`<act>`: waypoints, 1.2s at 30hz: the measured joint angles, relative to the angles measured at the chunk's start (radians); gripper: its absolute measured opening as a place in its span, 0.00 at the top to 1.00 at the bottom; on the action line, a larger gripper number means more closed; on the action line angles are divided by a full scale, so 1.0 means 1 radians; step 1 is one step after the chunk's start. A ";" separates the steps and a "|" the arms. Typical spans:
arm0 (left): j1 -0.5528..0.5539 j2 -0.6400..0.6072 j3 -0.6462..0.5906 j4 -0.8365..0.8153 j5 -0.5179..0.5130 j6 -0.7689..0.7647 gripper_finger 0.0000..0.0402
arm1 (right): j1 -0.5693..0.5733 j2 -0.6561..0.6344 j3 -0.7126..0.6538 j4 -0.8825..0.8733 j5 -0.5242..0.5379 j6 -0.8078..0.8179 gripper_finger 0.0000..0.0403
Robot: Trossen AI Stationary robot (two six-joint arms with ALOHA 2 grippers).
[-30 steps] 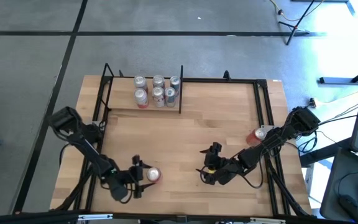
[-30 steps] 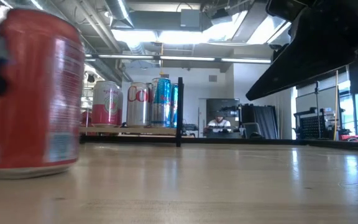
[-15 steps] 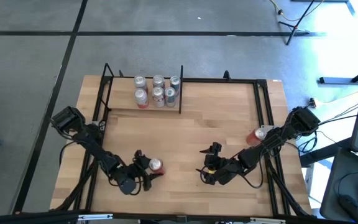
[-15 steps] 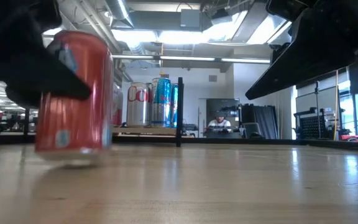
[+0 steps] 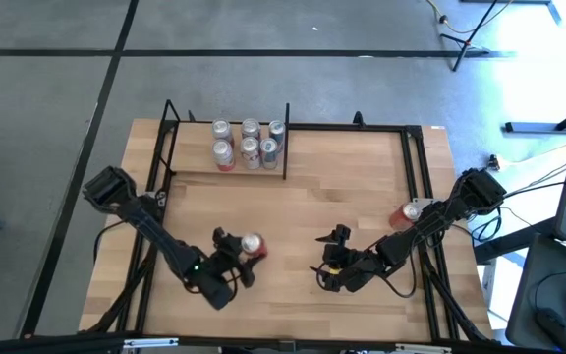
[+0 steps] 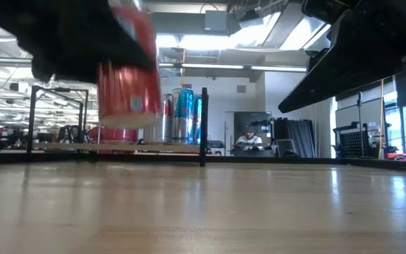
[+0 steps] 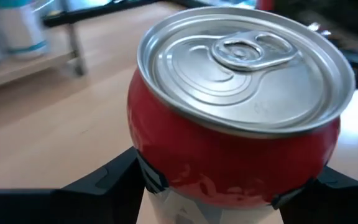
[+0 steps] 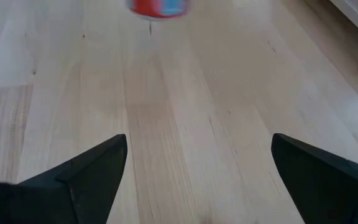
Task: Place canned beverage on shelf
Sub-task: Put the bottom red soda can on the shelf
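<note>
Six cans (image 5: 249,143) are grouped on the shelf (image 5: 193,163) at the far left of the table (image 5: 362,187), and another red can (image 5: 404,216) stands near the right edge. The red can (image 5: 253,245) is lifted clear of the tabletop, well short of the shelf. It is clamped between the fingers (image 7: 104,180) of the left gripper (image 5: 236,258). The right gripper (image 5: 330,254) is spread wide and empty over bare wood.

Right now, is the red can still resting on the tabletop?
No. In the low view the red can hangs clear above the tabletop, clamped in the left gripper.
</note>
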 joint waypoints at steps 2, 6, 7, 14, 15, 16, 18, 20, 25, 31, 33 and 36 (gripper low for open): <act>0.024 0.000 0.000 -0.094 0.021 -0.088 0.37 | 0.000 0.000 0.000 -0.001 0.000 0.000 0.05; 0.058 0.000 -0.024 -0.215 0.059 -0.224 0.37 | 0.000 0.000 0.000 -0.007 0.000 -0.001 0.05; 0.063 0.000 -0.030 -0.222 0.069 -0.234 0.37 | 0.000 0.000 0.000 -0.008 0.000 -0.003 0.05; 0.082 0.008 -0.039 -0.258 0.110 -0.279 0.37 | 0.000 0.000 0.000 -0.007 0.000 -0.004 0.05; 0.083 0.014 -0.044 -0.257 0.123 -0.292 0.37 | 0.000 0.000 0.000 -0.007 0.000 -0.004 0.05; 0.084 0.025 -0.049 -0.257 0.136 -0.308 0.37 | 0.000 0.000 0.000 -0.007 0.000 -0.004 0.05; 0.086 0.051 -0.053 -0.255 0.124 -0.339 0.37 | 0.000 0.000 0.000 -0.007 0.000 -0.004 0.05; 0.080 0.069 -0.053 -0.235 0.112 -0.360 0.35 | 0.000 0.000 0.000 -0.006 0.000 -0.004 0.05; 0.067 0.077 -0.053 -0.176 0.107 -0.336 0.22 | 0.000 0.000 0.000 -0.006 0.000 -0.004 0.05; 0.063 0.031 -0.055 -0.173 0.178 -0.266 0.12 | 0.000 0.000 0.000 -0.007 0.000 -0.004 0.05; 0.056 0.010 -0.054 -0.176 0.173 -0.246 0.12 | 0.000 0.000 0.000 -0.007 0.000 -0.004 0.05; 0.047 -0.028 -0.052 -0.178 0.187 -0.197 0.11 | 0.000 0.000 0.000 -0.006 0.000 -0.004 0.05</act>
